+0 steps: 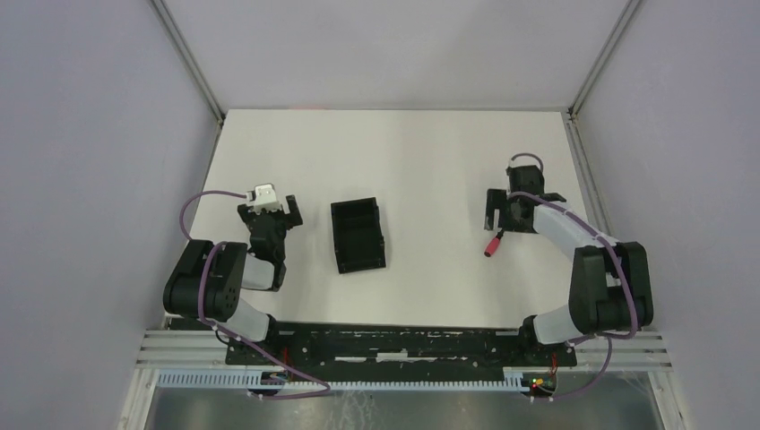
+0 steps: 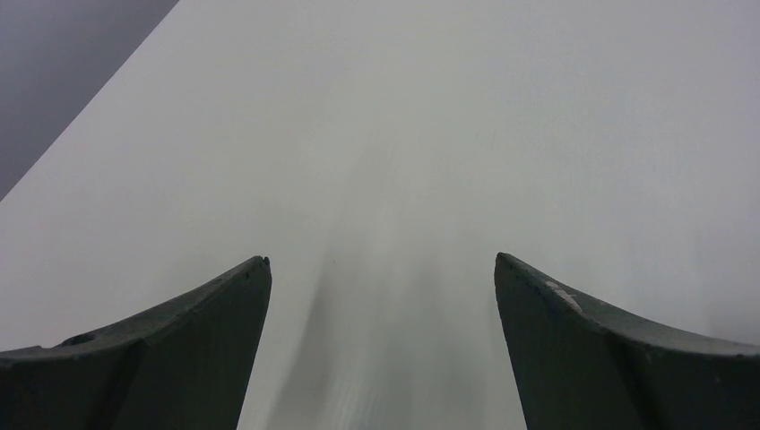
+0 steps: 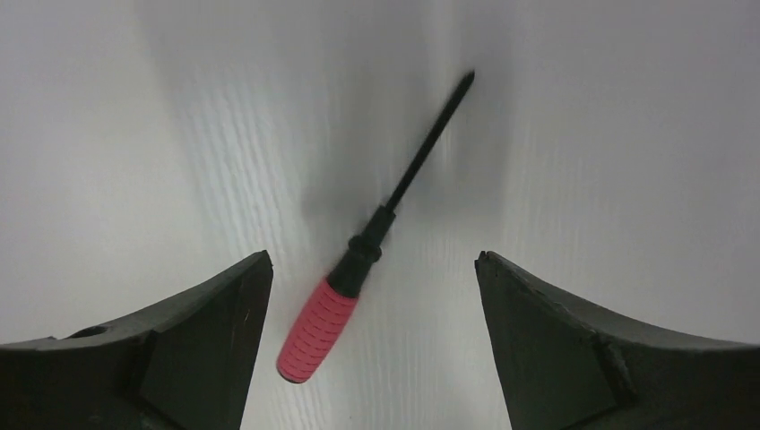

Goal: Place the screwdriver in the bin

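- The screwdriver (image 3: 372, 235) is lying flat on the white worktop (image 1: 421, 161), over on the right side and well apart from the bin (image 1: 337, 235).
- In the right wrist view, its ribbed red handle is pointing toward the camera and sitting nearer the finger on the left of that view. Its dark shaft is slanting away toward the upper right.
- The right hand (image 1: 502, 224) is standing directly over the screwdriver with its fingers (image 3: 215, 331) spread wide, one on each side of the tool. Neither finger is touching it, and nothing is being gripped.
- From the top view, only the red handle is poking out from under the right hand, toward the near edge of the worktop.
- The bin is sitting upright near the middle of the worktop, between the two arms and closer to the left one. Its open top is facing up and nothing is showing inside it.
- The left hand (image 1: 269, 210) is resting just left of the bin, apart from it. Its fingers (image 2: 179, 340) are also spread open, with only bare worktop showing between them.
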You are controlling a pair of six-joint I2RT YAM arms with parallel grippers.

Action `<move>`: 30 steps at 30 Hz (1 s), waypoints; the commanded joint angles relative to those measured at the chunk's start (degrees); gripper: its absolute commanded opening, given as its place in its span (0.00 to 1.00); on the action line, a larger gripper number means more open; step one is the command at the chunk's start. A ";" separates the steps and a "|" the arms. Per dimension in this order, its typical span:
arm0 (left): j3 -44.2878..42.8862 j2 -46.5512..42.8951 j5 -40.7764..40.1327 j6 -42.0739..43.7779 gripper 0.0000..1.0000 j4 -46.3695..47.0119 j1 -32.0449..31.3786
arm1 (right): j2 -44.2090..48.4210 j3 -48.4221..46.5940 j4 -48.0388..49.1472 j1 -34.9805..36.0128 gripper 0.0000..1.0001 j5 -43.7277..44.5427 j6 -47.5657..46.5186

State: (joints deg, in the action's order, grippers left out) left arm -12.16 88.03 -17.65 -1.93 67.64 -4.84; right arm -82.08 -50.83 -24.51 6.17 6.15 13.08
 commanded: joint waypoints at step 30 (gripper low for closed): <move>-0.84 0.13 0.01 -0.78 1.00 2.06 0.08 | -3.55 -35.35 -24.63 12.05 0.00 -5.99 3.14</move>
State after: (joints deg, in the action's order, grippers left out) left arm -12.16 88.03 -17.65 -1.93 67.64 -4.84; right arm -86.65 -85.91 -52.97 7.46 1.37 9.23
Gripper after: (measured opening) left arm 0.997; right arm 0.051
